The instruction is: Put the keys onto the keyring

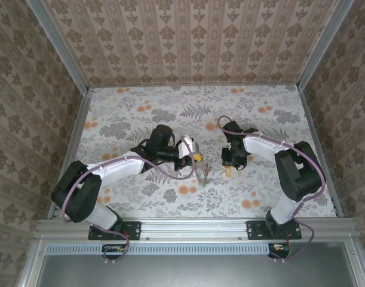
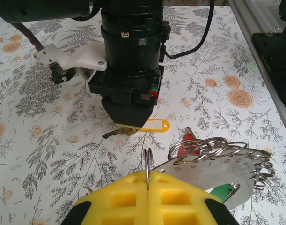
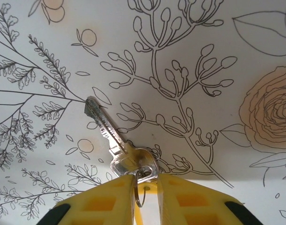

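Keyring (image 2: 203, 171) is clenched steady in left pincer (image 2: 148, 180), seemingly for threading the silver key (image 3: 110, 136) under right pincer (image 3: 145, 180) at twelve o'clock.

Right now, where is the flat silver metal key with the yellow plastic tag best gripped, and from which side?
Probably at the small split ring on its head, from above. The silver key lies flat on the flowered table, so its blade offers little edge; the ring seems to stand up, between the fingers of the right pincer.
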